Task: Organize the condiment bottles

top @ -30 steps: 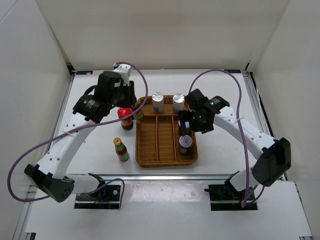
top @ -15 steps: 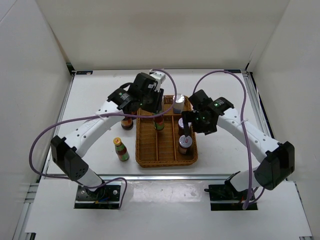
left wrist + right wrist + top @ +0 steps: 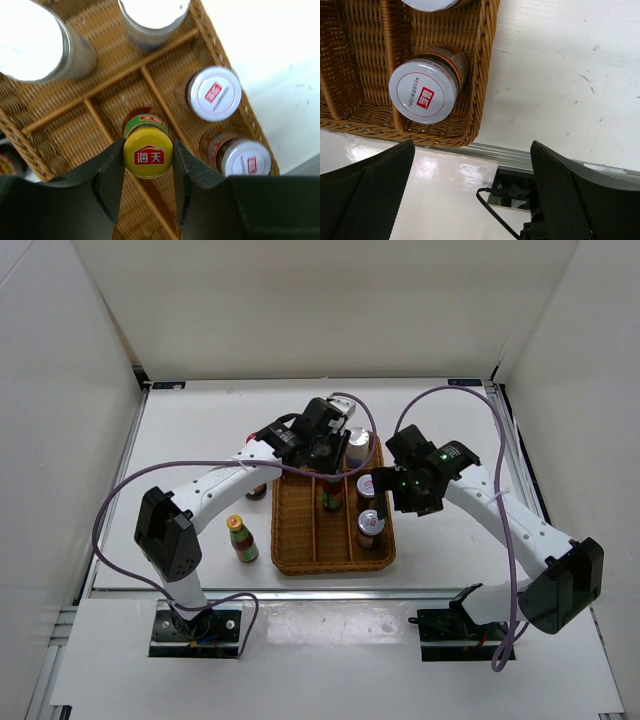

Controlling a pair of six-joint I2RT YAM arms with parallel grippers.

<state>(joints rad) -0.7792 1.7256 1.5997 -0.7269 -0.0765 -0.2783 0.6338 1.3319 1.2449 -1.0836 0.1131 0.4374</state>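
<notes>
My left gripper (image 3: 148, 151) is shut on the yellow cap of a slim condiment bottle (image 3: 332, 496), which stands upright over the middle lane of the wicker tray (image 3: 290, 540). Two white-lidded shakers (image 3: 214, 93) (image 3: 246, 157) stand in the tray's right lane. A silver-capped shaker (image 3: 357, 445) stands in a back compartment, and a second one (image 3: 30, 42) shows in the left wrist view. My right gripper (image 3: 383, 483) hangs open and empty just right of the tray, above the near shaker (image 3: 423, 91). Another yellow-capped bottle (image 3: 240, 538) stands on the table left of the tray.
A red-capped jar (image 3: 257, 489) stands left of the tray, mostly hidden under my left arm. The table's metal front rail (image 3: 520, 157) runs just beyond the tray's near rim (image 3: 480, 100). White walls enclose the table on three sides.
My left arm swung right, carrying the yellow-capped bottle from over the tray's left side to over its middle lane. My right gripper drew back slightly to the right and stayed open.
</notes>
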